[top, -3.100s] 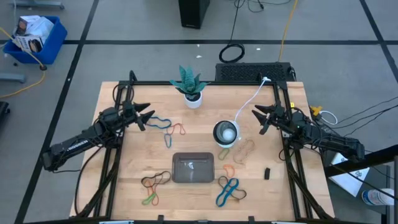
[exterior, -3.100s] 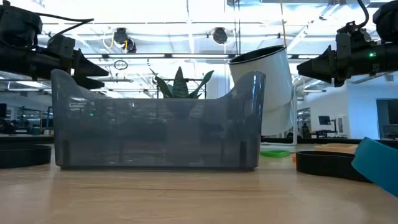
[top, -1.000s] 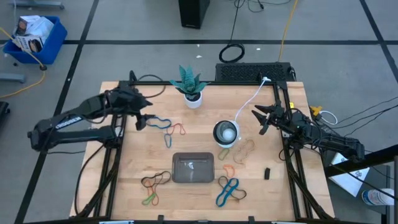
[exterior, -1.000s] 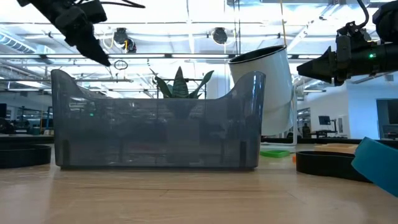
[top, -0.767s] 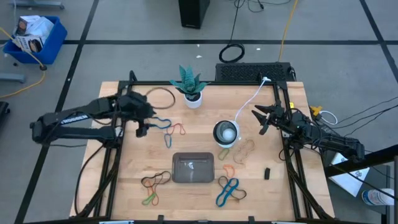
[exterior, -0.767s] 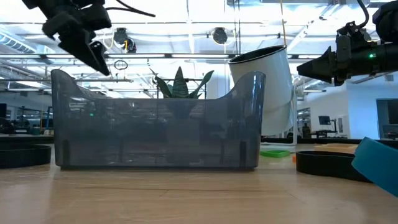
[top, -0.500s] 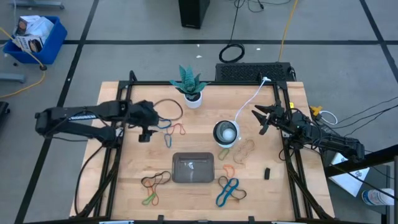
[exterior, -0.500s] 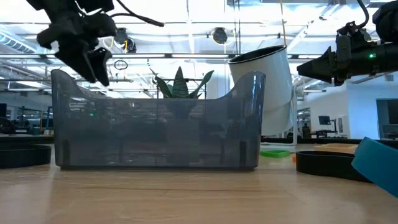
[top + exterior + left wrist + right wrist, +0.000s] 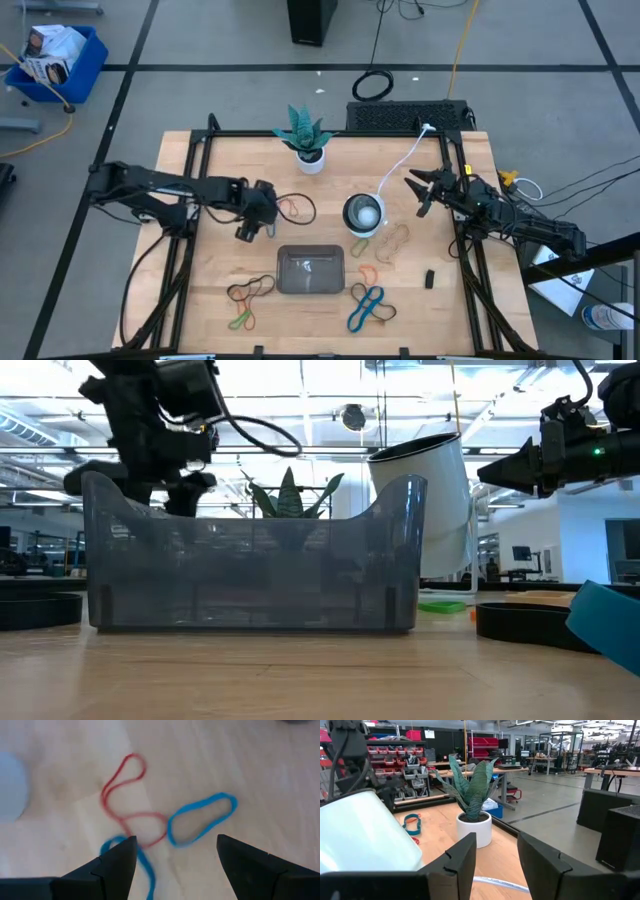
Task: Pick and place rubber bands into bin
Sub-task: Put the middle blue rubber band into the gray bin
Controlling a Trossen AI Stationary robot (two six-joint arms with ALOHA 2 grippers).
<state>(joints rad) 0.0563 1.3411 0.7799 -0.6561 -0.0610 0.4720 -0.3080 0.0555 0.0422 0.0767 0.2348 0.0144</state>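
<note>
Two fingers of the left hand (image 9: 172,862) stand spread above the bench (image 9: 200,300), holding nothing. Just ahead of them lie a blue band (image 9: 202,817) and a red band (image 9: 131,802), touching and overlapping. Closing here could pinch both, or drag the red one along. The bin (image 9: 310,270) sits near, beyond the hand. Far across, the right hand (image 9: 418,193) waits, fingers parted, by the bowl (image 9: 362,213).

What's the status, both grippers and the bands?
Left gripper open above red band and blue band. Right gripper open, waiting by bowl. Bin looks empty.
</note>
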